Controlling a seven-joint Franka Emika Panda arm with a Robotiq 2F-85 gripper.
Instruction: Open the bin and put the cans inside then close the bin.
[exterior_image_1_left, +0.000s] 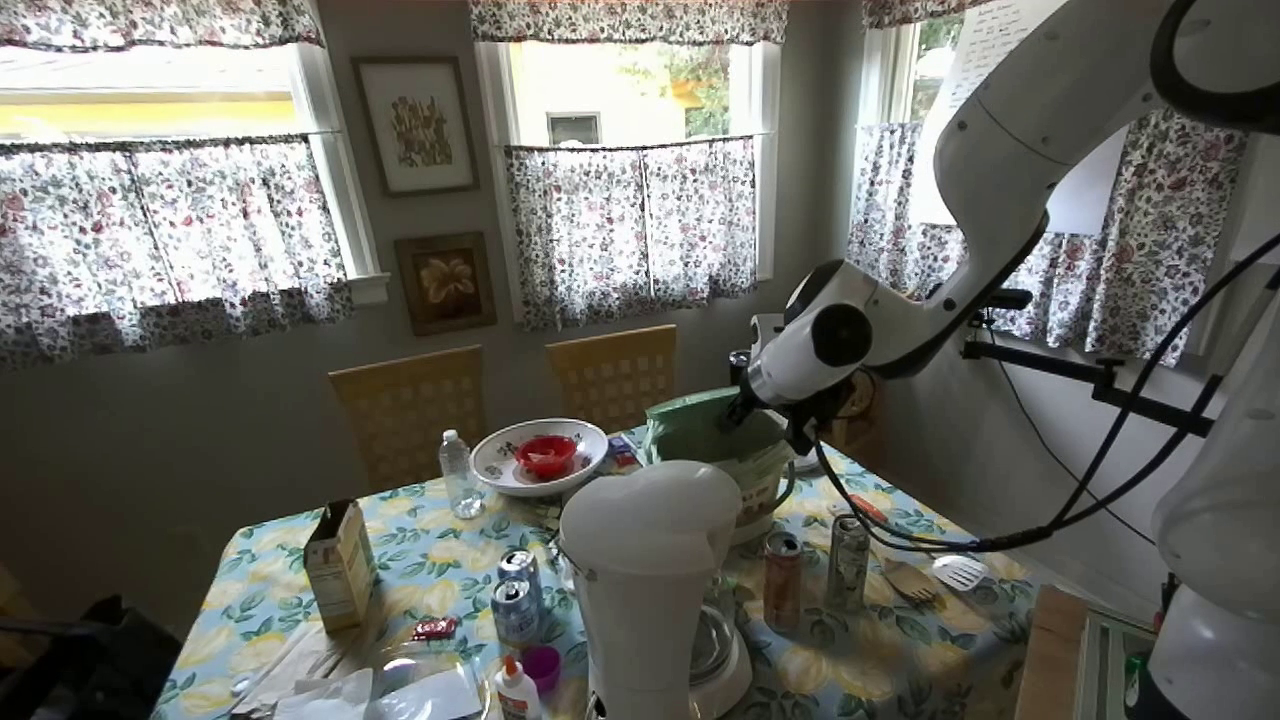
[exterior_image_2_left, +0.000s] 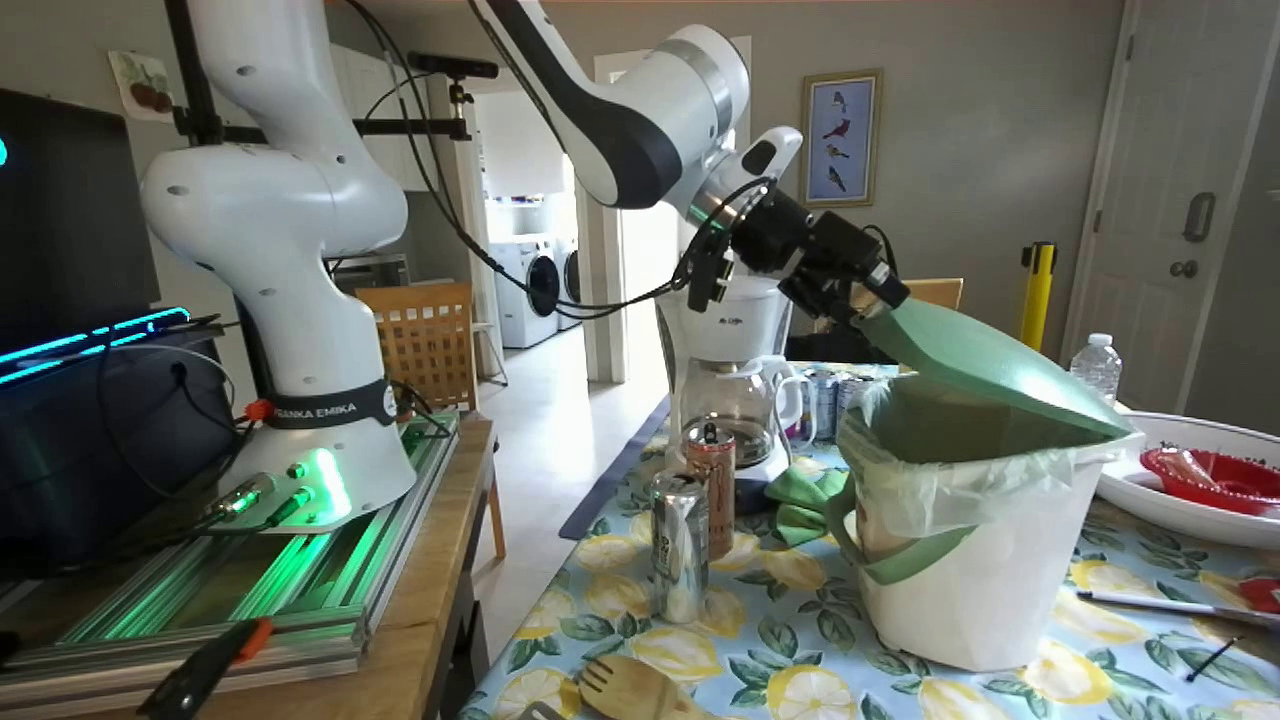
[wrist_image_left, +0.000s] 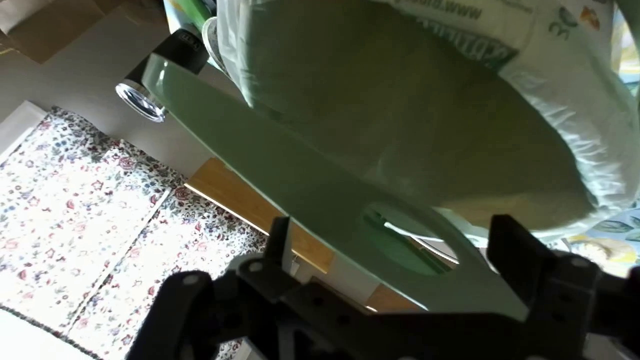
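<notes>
Green bin lid (wrist_image_left: 320, 185) slants upward against the hand (wrist_image_left: 391, 235).

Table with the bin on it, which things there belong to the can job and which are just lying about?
For the job: bin, lid, cans.
Just lying about: coffee maker, white bowl, clear bottle, glue bottle, carton.

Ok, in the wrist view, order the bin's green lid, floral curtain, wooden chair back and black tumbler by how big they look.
Largest: green lid and floral curtain, too close to rank, as the curtain runs out of frame
Next: wooden chair back, partly hidden
Smallest: black tumbler, also partly hidden
</notes>
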